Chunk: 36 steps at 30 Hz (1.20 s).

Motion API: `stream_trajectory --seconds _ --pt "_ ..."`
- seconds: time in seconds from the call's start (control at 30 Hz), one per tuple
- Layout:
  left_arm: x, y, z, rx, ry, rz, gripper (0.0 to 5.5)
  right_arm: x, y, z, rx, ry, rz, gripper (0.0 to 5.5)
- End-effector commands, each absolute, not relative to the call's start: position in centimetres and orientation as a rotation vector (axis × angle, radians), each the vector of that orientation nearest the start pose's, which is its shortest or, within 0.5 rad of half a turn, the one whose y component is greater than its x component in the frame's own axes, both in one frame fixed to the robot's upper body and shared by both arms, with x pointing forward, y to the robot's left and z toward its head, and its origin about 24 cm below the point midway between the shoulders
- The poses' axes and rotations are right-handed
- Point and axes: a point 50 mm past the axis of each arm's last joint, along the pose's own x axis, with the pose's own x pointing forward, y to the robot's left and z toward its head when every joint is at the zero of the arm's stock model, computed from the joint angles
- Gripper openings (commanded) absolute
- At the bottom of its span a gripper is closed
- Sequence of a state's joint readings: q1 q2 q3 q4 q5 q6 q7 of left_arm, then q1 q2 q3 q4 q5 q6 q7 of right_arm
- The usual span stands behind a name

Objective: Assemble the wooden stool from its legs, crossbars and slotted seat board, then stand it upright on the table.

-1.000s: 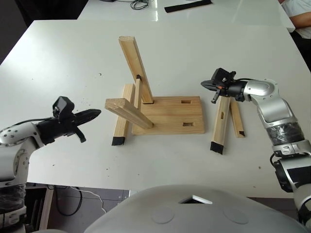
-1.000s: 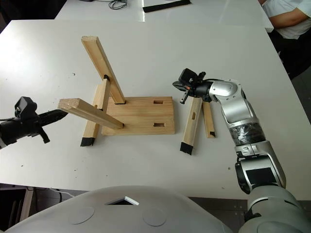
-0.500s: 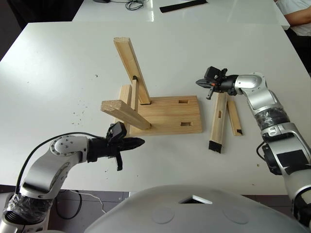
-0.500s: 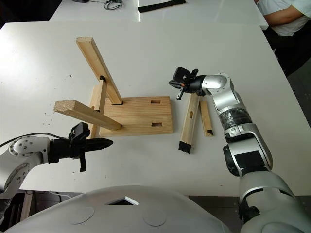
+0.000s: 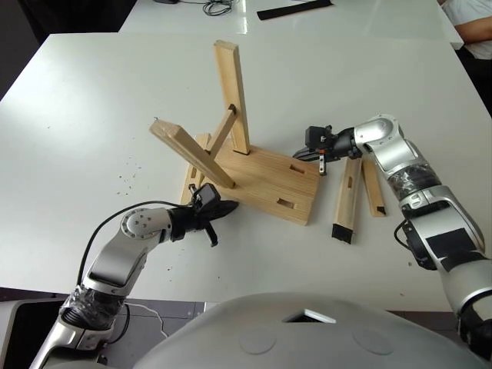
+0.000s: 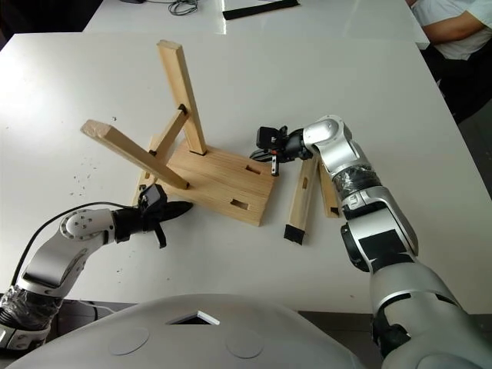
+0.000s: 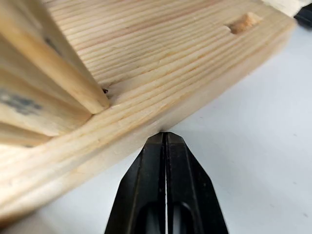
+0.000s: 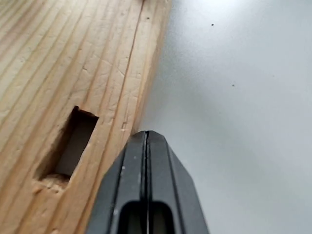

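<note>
Though both are pressed together, left jaws and right jaws touch the seat board (image 5: 269,181) — opposite edges.

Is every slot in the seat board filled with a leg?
No, two slots in the seat board are open and empty.

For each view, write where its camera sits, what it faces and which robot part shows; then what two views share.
Left eye view: on the head, facing forward and down at the table; left gripper and right gripper show.
Right eye view: its stereo twin, same scene.
Left wrist view: on the left wrist, looking along the shut left gripper at the edge of the seat board.
Right wrist view: on the right wrist, along the shut right gripper at that board's edge beside an empty slot.
Shared: both wrist views show the seat board.
</note>
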State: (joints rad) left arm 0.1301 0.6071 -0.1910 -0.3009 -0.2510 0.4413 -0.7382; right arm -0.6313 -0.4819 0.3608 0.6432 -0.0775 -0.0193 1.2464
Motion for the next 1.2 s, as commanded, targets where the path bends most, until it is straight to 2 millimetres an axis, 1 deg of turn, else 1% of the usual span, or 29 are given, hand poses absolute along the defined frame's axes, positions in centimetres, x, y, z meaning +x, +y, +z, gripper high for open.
stream_trajectory --seconds 0.03,0.13,0.3,0.43,0.53,0.67,0.77,0.87,1.0,1.1,1.2 --pt "21.2 16.7 3.8 0.219 0.454 -0.861 0.02 29.3 -15.4 4.6 -0.541 0.533 1.459 0.00" --pt "21.9 16.3 3.6 0.210 0.436 -0.841 0.02 27.9 -14.5 4.4 -0.490 0.523 1.482 0.00" --pt "23.4 15.6 3.6 0.217 0.411 -0.838 0.02 26.1 -13.1 3.5 -0.379 0.512 1.418 0.00" --pt "23.9 15.2 3.4 0.219 0.409 -0.871 0.02 25.5 -12.8 2.6 -0.371 0.537 1.390 0.00" --pt "23.8 15.3 3.4 0.218 0.412 -0.879 0.02 25.5 -12.7 2.5 -0.370 0.537 1.376 0.00" --pt "23.6 15.6 3.4 0.217 0.418 -0.875 0.02 25.9 -13.1 3.0 -0.354 0.521 1.344 0.00" --pt "23.9 16.0 3.6 0.222 0.404 -0.829 0.02 25.7 -13.8 3.6 -0.353 0.513 1.343 0.00" --pt "24.4 17.0 4.6 0.217 0.340 -0.740 0.02 26.0 -15.1 4.9 -0.350 0.483 1.309 0.00" --pt "24.3 18.2 5.5 0.201 0.292 -0.632 0.02 26.3 -16.5 6.5 -0.358 0.459 1.271 0.00" --pt "23.9 18.1 5.9 0.169 0.273 -0.607 0.02 26.6 -16.9 6.8 -0.366 0.456 1.247 0.00" --pt "23.6 17.7 5.9 0.174 0.270 -0.611 0.02 26.9 -17.1 6.8 -0.377 0.453 1.226 0.00"
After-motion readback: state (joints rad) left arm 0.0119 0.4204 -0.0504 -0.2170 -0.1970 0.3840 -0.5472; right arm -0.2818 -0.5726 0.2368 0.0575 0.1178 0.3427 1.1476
